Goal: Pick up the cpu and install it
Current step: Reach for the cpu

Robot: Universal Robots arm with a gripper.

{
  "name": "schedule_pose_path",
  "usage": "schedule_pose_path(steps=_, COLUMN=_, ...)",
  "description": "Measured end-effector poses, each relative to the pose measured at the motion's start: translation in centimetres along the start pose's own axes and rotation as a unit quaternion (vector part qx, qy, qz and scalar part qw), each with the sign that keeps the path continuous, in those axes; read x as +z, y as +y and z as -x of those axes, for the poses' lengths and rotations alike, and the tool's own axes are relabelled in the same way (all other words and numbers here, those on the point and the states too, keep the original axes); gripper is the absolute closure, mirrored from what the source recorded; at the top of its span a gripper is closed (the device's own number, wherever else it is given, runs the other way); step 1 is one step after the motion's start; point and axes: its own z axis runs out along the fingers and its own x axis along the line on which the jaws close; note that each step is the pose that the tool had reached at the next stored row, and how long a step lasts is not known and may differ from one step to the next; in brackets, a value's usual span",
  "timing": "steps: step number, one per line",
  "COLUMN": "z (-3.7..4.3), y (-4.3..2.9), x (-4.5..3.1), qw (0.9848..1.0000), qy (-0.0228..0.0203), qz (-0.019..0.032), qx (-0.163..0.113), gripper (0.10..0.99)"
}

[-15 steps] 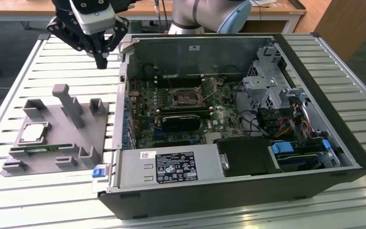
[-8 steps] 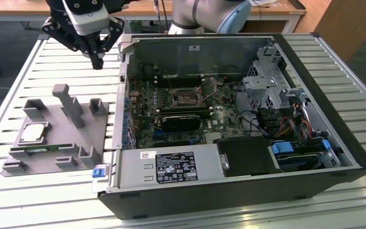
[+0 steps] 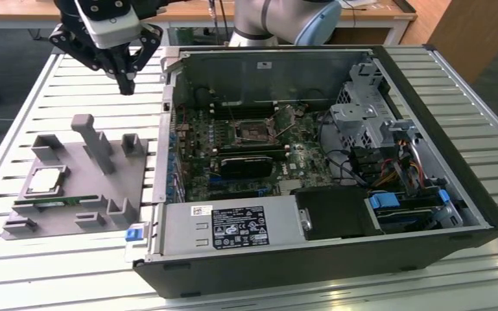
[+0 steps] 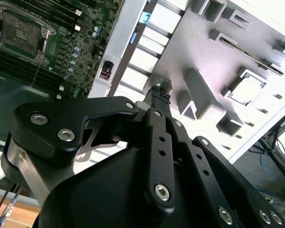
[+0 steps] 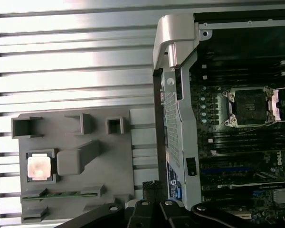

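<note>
At the exterior view's left, on the slatted table (image 3: pixel 24 116): a grey moulded tray (image 3: pixel 141 170) with upright posts. In a square pocket toward its left side, lying flat, the cpu (image 3: pixel 46 181) (silver top up, and plain in the first wrist view too, cpu (image 5: pixel 39 167) seated in the same pocket). Just beside it, on edge in a slot, a green memory stick (image 3: pixel 54 202).

Further right and high above the table, the black gripper (image 3: pixel 127 91), pointing down, fingers (image 3: pixel 126 79) pressed together with nothing between them. Well apart from the cpu: raised clear of the tray, over toward its case-side edge, with the chip off to the exterior view's left of the fingertips and untouched.

Right again, the open computer case (image 3: pixel 456 194) lying on its side, motherboard (image 3: pixel 305 159) exposed. Near the board's middle, the cpu socket (image 3: pixel 255 131), dark and empty. At the far right, the metal drive cage (image 3: pixel 362 113).
</note>
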Motion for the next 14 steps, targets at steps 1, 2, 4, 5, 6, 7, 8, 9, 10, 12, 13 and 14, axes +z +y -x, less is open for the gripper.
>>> schedule_pose_path(steps=1, z=-0.10, y=-0.01, x=0.01, qw=1.0000, qy=0.0001, qz=0.0000, qx=0.000, gripper=0.980)
schedule_pose_path(steps=2, z=-0.20, y=-0.02, x=0.01, qw=1.0000, qy=0.0001, qz=0.0000, qx=0.000, gripper=0.980)
schedule_pose_path(steps=4, z=-0.40, y=-0.03, x=0.03, qw=1.0000, qy=0.0003, qz=-0.0001, qx=0.000, gripper=0.980)
schedule_pose_path(steps=5, z=-0.50, y=-0.04, x=0.04, qw=1.0000, qy=0.0004, qz=0.0000, qx=0.000, gripper=0.980)
schedule_pose_path(steps=6, z=-0.60, y=-0.05, x=0.05, qw=1.0000, qy=0.0004, qz=0.0000, qx=0.000, gripper=0.980)
schedule_pose_path(steps=7, z=-0.68, y=-0.05, x=0.05, qw=1.0000, qy=0.0005, qz=-0.0001, qx=0.000, gripper=0.980)
schedule_pose_path(steps=8, z=-0.77, y=-0.06, x=0.06, qw=1.0000, qy=0.0006, qz=-0.0001, qx=0.000, gripper=0.980)
schedule_pose_path(steps=9, z=-0.86, y=-0.07, x=0.07, qw=1.0000, qy=0.0007, qz=-0.0001, qx=0.000, gripper=0.980)
schedule_pose_path(steps=10, z=-0.95, y=-0.08, x=0.07, qw=1.0000, qy=0.0008, qz=-0.0001, qx=0.000, gripper=0.980)
schedule_pose_path(steps=12, z=-1.13, y=-0.09, x=0.09, qw=1.0000, qy=0.0010, qz=-0.0001, qx=0.000, gripper=0.980)
schedule_pose_path(steps=13, z=-1.23, y=-0.10, x=0.10, qw=1.0000, qy=0.0011, qz=-0.0001, qx=0.000, gripper=0.980)
schedule_pose_path(steps=14, z=-1.31, y=-0.11, x=0.11, qw=1.0000, qy=0.0011, qz=-0.0001, qx=0.000, gripper=0.980)
